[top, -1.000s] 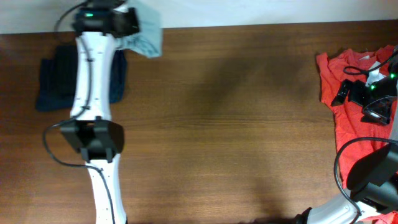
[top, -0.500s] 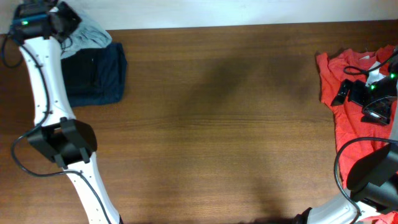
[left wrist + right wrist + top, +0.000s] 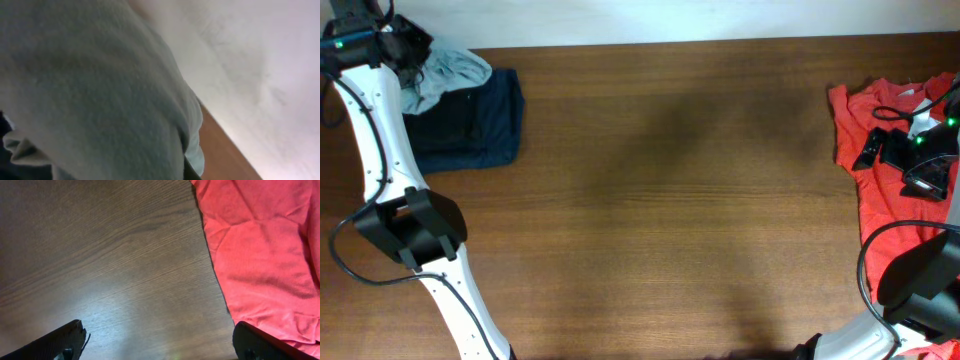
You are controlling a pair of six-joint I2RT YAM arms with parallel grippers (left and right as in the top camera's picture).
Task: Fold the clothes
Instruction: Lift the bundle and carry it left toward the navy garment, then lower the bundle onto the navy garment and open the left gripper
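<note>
The left gripper (image 3: 408,52) is clenched on the pale grey-blue T-shirt (image 3: 452,70), which hangs from it over the far left corner of the table (image 3: 670,200), partly over a dark navy piece (image 3: 475,125). The right gripper (image 3: 160,342) is spread wide, holding nothing, over bare wood just beside the edge of the red-orange T-shirt (image 3: 875,205), which lies crumpled at the table's right end, well apart from the others.
</note>
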